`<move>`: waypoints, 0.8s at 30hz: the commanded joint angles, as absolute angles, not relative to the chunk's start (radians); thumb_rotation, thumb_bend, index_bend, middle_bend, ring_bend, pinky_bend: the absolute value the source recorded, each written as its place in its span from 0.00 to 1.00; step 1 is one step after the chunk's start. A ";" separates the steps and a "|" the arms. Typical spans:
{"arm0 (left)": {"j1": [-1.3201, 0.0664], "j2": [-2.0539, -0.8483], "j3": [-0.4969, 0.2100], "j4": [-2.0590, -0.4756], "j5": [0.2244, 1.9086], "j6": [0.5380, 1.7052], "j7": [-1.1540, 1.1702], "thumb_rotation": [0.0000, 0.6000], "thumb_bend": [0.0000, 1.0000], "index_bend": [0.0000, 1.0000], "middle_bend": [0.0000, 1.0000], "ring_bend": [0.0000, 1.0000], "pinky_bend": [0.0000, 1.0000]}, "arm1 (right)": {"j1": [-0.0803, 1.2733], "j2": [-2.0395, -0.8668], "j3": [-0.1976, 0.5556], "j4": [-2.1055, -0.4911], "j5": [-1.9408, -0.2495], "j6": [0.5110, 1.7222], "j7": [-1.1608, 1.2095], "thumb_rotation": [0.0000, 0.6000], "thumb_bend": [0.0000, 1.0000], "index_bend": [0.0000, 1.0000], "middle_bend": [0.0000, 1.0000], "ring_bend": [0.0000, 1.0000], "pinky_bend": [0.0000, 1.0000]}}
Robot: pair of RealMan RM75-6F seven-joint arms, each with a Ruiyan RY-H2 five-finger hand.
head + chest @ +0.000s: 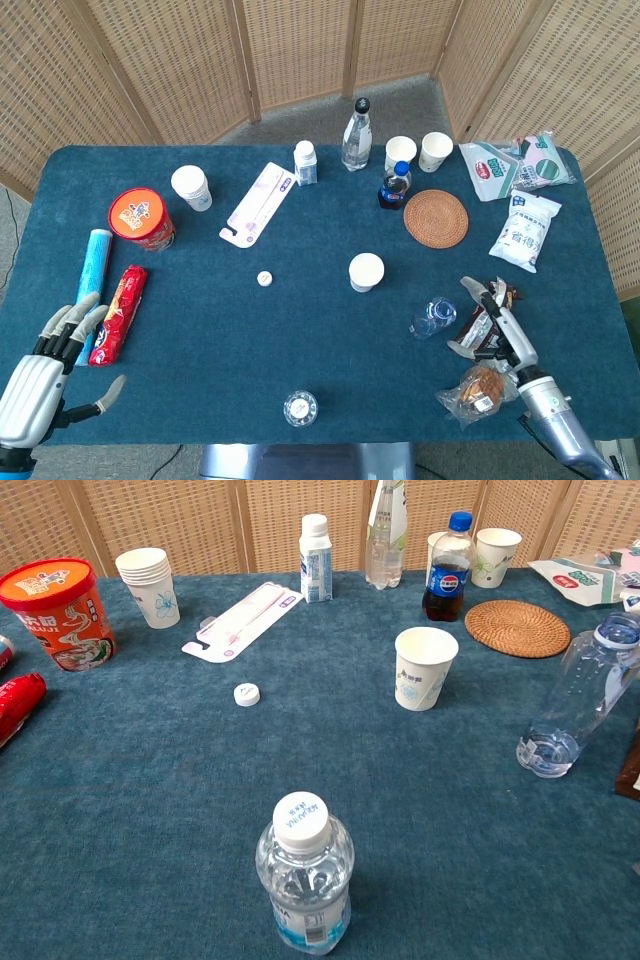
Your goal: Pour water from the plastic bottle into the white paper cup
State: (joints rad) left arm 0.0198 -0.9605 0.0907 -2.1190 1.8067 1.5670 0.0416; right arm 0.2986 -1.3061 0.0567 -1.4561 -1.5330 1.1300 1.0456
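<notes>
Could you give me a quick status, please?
Left hand open, right hand open beside clear uncapped plastic bottle. White paper cup upright, unobstructed.

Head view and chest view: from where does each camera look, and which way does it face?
Head view: sits high, looks steeply down on the whole blue table; the left hand and right hand show at the near corners.
Chest view: sits low at the near edge, looks forward across the table; no part of the robot shows.
Shared: the capped water bottle nearest the robot, the white paper cup, the open plastic bottle and the loose cap.
</notes>
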 commanded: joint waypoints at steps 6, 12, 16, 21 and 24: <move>0.022 -0.959 0.088 -2.107 1.794 1.572 0.030 0.74 0.39 0.05 0.01 0.00 0.00 | 0.337 -1.343 0.056 -1.430 -1.520 1.086 1.069 1.00 0.23 0.00 0.00 0.00 0.00; 0.024 -0.957 0.087 -2.106 1.789 1.576 0.029 0.74 0.39 0.05 0.01 0.00 0.00 | 0.368 -1.360 0.062 -1.424 -1.512 1.056 1.075 1.00 0.23 0.00 0.00 0.00 0.00; 0.025 -0.956 0.086 -2.105 1.786 1.578 0.028 0.73 0.39 0.05 0.01 0.00 0.00 | 0.379 -1.369 0.058 -1.419 -1.505 1.039 1.072 1.00 0.24 0.00 0.00 0.00 0.00; 0.028 -0.954 0.086 -2.103 1.784 1.582 0.025 0.74 0.39 0.05 0.01 0.00 0.00 | 0.388 -1.378 0.055 -1.415 -1.497 1.026 1.071 1.00 0.25 0.00 0.00 0.00 0.00; 0.029 -0.954 0.086 -2.102 1.782 1.585 0.023 0.74 0.39 0.05 0.01 0.00 0.00 | 0.392 -1.384 0.053 -1.411 -1.494 1.022 1.069 1.00 0.25 0.00 0.00 0.00 0.00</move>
